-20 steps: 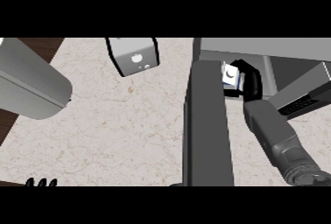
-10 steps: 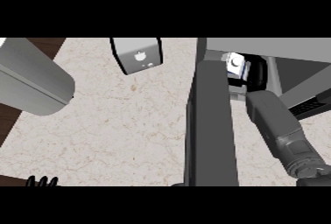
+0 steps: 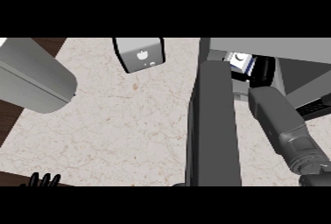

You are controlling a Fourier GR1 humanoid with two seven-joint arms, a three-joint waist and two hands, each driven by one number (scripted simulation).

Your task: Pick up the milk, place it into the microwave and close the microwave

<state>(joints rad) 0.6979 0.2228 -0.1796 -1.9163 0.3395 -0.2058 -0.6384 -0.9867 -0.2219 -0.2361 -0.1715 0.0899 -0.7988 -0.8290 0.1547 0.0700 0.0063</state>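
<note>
Counter (image 3: 129, 127) w/ marble top: your right hand (image 3: 262, 72) is curled on the milk (image 3: 241, 62) inside the microwave (image 3: 284, 48), door (image 3: 213, 131) just left of forearm; risk: pulling out w/o releasing drags carton out.

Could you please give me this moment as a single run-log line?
stage: placing | right hand: shut on milk, inside microwave | microwave door: open | left hand: resting, lower left edge
</note>
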